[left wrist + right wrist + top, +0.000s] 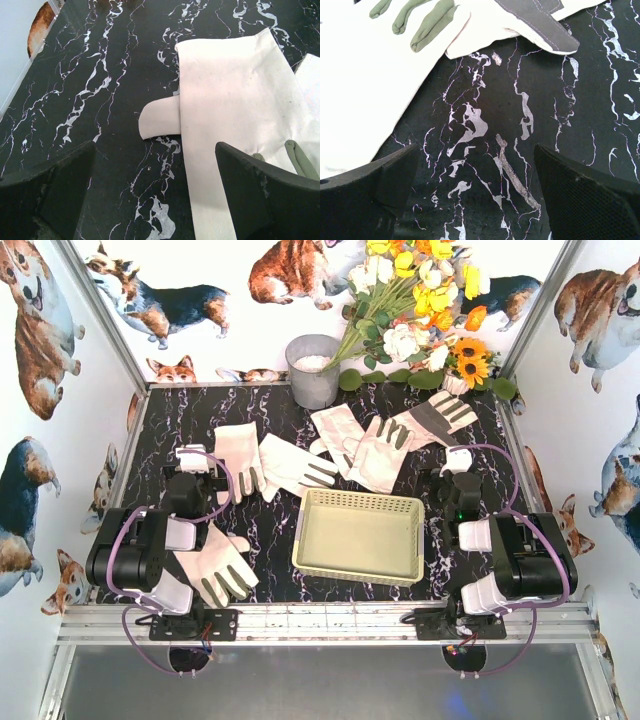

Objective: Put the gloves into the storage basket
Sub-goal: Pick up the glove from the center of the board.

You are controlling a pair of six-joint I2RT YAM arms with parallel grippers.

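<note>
The left gripper (155, 150) is open wide. Its two dark fingers (55, 190) sit in the lower corners of the wrist view with nothing held between them. Ahead of it lies the black, white-veined table (90, 75). A white glove (235, 100) fills the right half of that frame, its thumb pointing left.

The right gripper (476, 150) is also spread apart and empty, hanging over bare marbled surface. A pale glove (365, 90) with olive fingertips lies in the upper left of its view. A grey-palmed glove (535, 20) runs along the top edge.

Seen from above, the storage basket (360, 540) is pale yellow with lattice sides and sits in the lower centre of the frame. All the gloves (380, 452) lie on the table outside it. Five are spread in a loose, partly overlapping row across the middle of the frame, just above the basket. A sixth glove (215, 565) lies in the lower left, partly hidden by the left arm (125, 560).

A grey bucket (313, 370) stands at top centre. Yellow, white and orange flowers (420, 310) are to its right.
</note>
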